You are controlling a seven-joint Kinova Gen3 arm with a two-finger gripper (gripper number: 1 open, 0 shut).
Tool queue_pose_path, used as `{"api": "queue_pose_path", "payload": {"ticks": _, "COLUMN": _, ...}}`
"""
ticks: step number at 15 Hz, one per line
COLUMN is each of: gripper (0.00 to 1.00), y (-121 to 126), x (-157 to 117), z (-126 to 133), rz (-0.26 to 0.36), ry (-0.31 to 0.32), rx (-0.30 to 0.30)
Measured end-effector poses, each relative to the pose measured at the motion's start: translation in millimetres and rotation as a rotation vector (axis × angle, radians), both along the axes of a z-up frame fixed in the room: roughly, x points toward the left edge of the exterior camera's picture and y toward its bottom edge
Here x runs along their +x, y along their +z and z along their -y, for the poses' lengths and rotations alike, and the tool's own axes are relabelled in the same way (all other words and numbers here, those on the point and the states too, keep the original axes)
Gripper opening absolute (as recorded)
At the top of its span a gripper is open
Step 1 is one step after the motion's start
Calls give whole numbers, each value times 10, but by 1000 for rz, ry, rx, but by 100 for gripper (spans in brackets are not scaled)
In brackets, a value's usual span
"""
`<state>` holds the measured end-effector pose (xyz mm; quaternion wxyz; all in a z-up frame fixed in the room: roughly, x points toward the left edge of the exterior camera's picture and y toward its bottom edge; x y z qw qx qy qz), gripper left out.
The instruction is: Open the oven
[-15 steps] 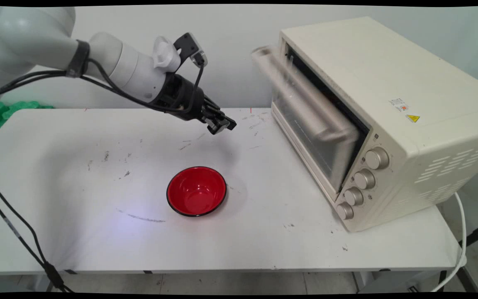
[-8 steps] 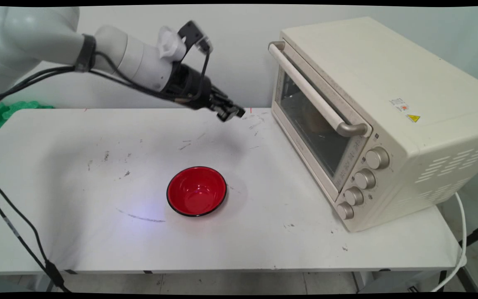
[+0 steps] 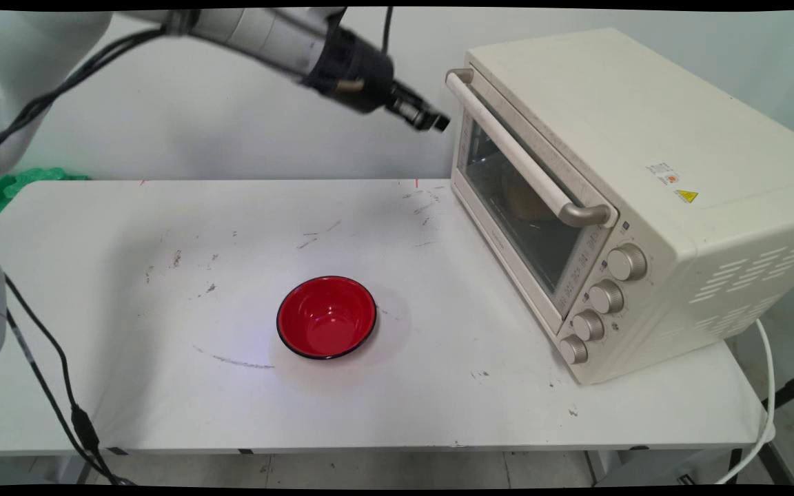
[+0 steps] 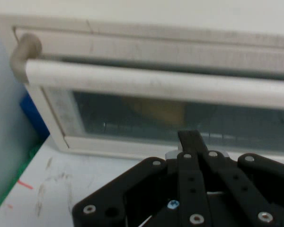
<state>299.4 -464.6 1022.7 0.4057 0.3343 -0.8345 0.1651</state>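
One closed tool beside oven handle

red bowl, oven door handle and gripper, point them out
red bowl (image 3: 326, 318): main view, inner bottom.
oven door handle (image 3: 521, 160): main view, middle of the bar.
gripper (image 3: 431, 121): main view, at the fingertips.

One toaster oven with four knobs, and one red bowl.

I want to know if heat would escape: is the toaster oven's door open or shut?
Shut. The door lies flush against the toaster oven front, its handle up at the top edge in both views.
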Motion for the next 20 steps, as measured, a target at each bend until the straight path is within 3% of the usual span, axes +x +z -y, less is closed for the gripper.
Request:
{"api": "queue_pose_path", "payload": {"ticks": 4, "gripper": 0, "y": 311, "x": -187, "z": 200, "rz": -8, "ry": -12, "rx": -9}}
{"api": "queue_pose_path", "payload": {"ticks": 8, "gripper": 0, "y": 481, "x": -337, "z": 336, "rz": 32, "ry": -42, "rx": -7}}
{"api": "queue_pose_path", "payload": {"ticks": 20, "gripper": 0, "y": 460, "x": -711, "z": 625, "rz": 143, "ry": -95, "rx": 48}}
